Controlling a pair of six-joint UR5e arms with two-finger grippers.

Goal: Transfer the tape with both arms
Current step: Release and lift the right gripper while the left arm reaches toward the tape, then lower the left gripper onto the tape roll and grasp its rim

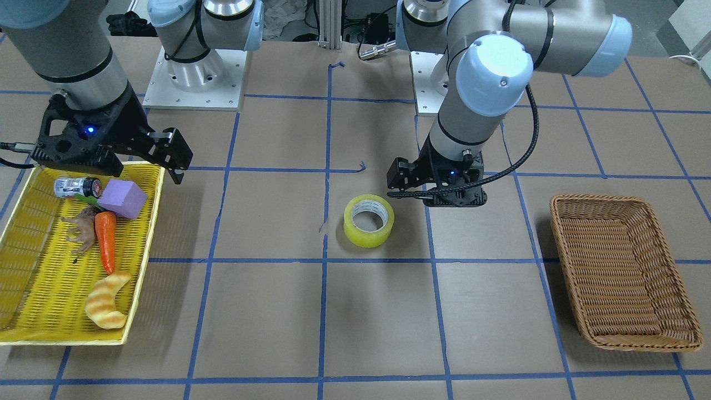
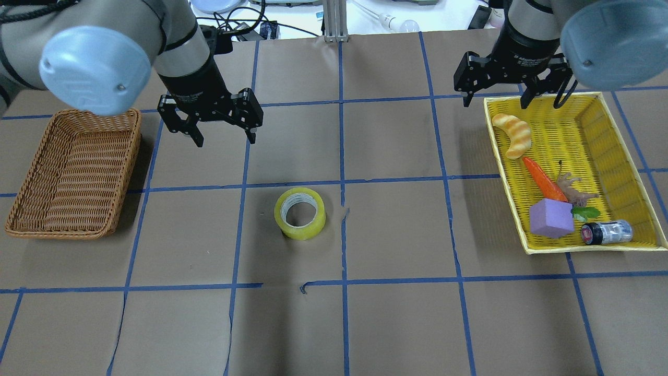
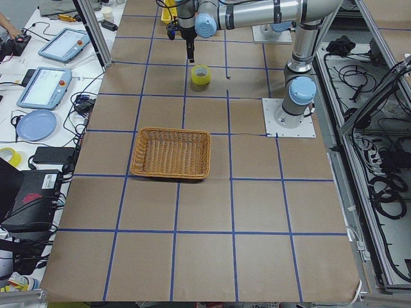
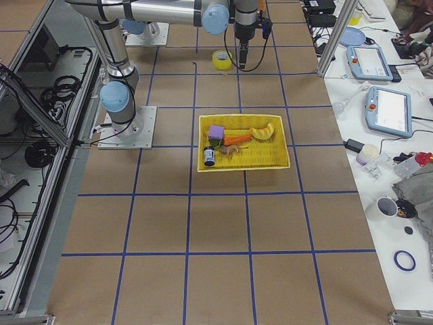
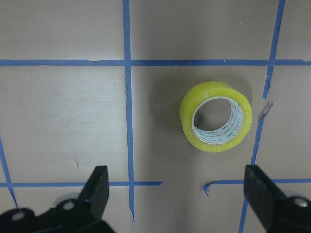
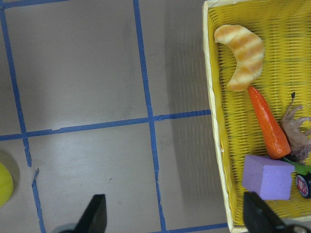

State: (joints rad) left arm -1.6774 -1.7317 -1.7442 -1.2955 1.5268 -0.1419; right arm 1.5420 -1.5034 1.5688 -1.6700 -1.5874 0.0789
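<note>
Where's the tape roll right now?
In the overhead view, the tape lies flat just left of centre, close to the left gripper but untouched.

the worktop (image 2: 396, 324) is covered in brown paper, ruled into big squares by blue lines (image 2: 342, 156). the tape roll (image 2: 299, 213) lies flat on it with its hole up, below the left hand (image 2: 225, 141) and a little toward the right hand's (image 2: 494, 102) side, not touching it. a wicker basket (image 2: 57, 232) sits on the paper beyond the left hand's outer side, well apart from the roll. a yellow tray (image 2: 509, 193) lies partly under the right hand.
</note>
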